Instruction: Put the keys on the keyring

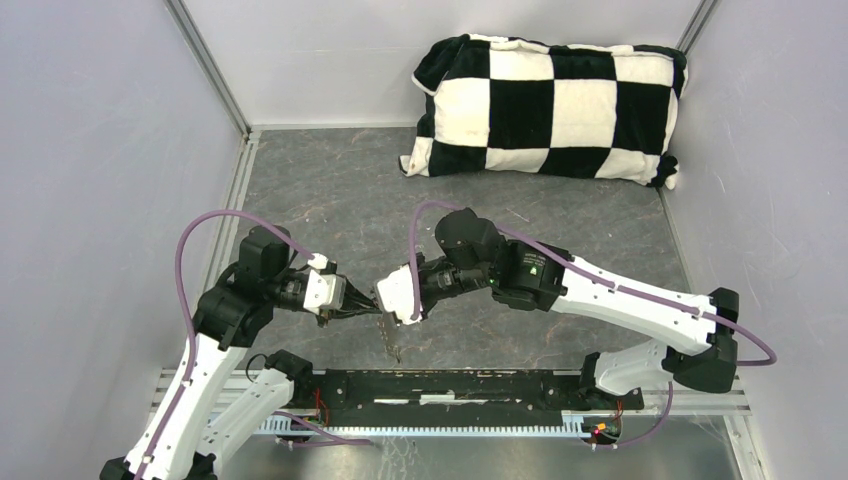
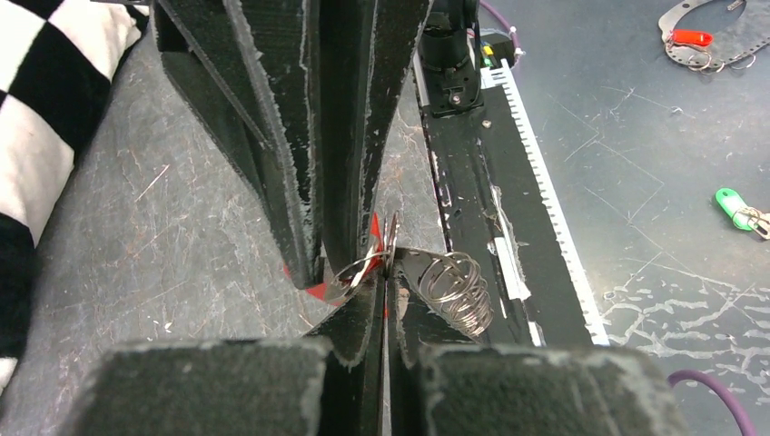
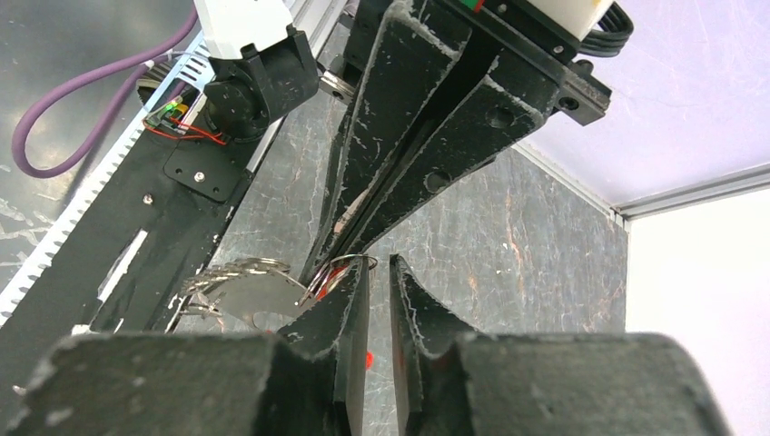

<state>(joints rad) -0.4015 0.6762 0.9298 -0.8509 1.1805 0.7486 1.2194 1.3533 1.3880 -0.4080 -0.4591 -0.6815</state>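
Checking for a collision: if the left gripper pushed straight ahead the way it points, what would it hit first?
The black fingers of the right gripper, seemingly tip to tip with the left gripper, which pinches a ring of the silver-ringed, red-fobbed keyring.

place: robot lab test cell | evidence: plain panel walls, aluminium rails, scuffed table

Gleam against matt grey
The keyring has thin polished-metal rings; the counter under it looks matt, scratched.
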